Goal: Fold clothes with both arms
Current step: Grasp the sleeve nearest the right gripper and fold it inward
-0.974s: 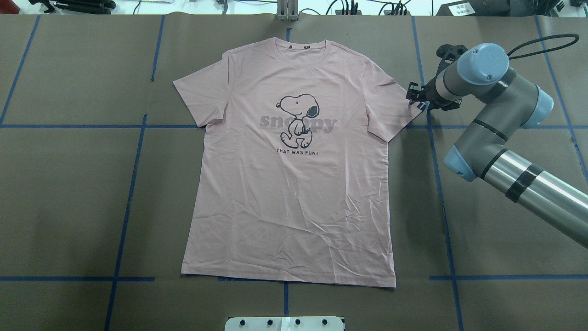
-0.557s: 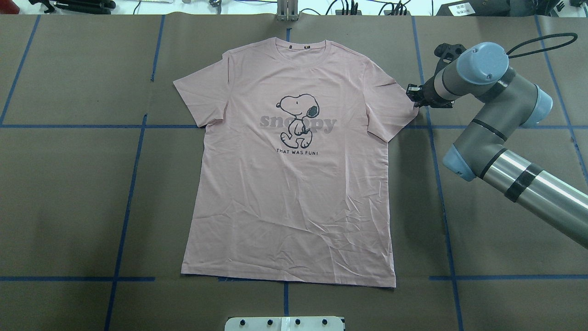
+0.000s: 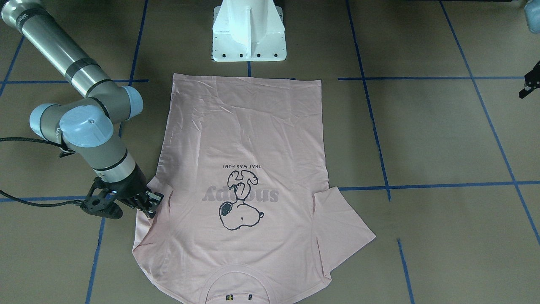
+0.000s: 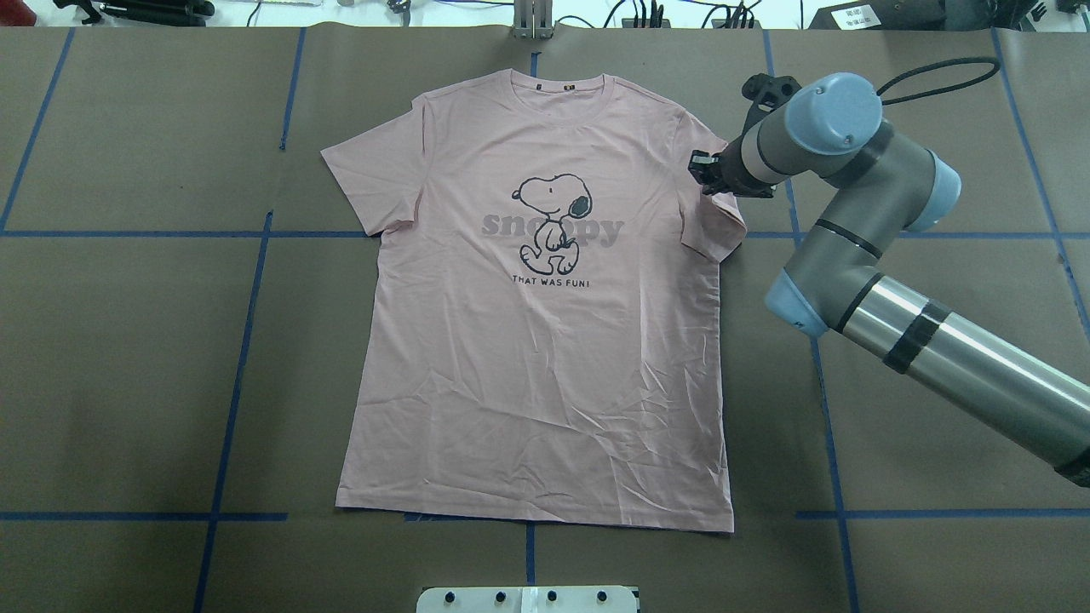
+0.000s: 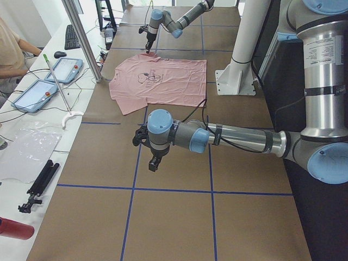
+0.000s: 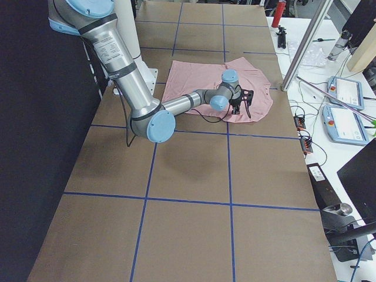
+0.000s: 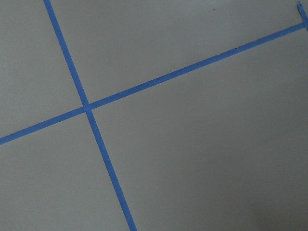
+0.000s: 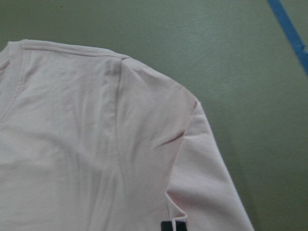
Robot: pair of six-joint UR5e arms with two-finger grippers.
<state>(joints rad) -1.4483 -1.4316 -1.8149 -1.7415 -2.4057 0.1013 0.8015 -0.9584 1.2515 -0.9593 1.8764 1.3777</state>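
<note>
The pale pink T-shirt (image 4: 545,358) lies flat, print up, collar (image 4: 562,89) at the far side; it also shows in the front view (image 3: 244,135). My right gripper (image 4: 705,177) is shut on the edge of the shirt's right sleeve (image 4: 724,221), which is lifted and drawn in over the shoulder. From the front, the right gripper (image 3: 148,204) sits at that sleeve. The right wrist view shows the puckered sleeve (image 8: 192,159) and my dark fingertips. My left gripper (image 5: 154,163) hovers over bare table far from the shirt; it is open.
The white pedestal base (image 3: 249,33) stands just behind the shirt's hem. Blue tape lines (image 4: 247,340) grid the brown table. Beyond the far edge, a side bench holds tablets (image 5: 62,69), a slanted metal post (image 5: 81,38) rises, and a person (image 5: 11,49) sits.
My right gripper closed on the sleeve edge, then moved left toward the shirt's middle, dragging the sleeve inward. The rest of the shirt stayed put.
</note>
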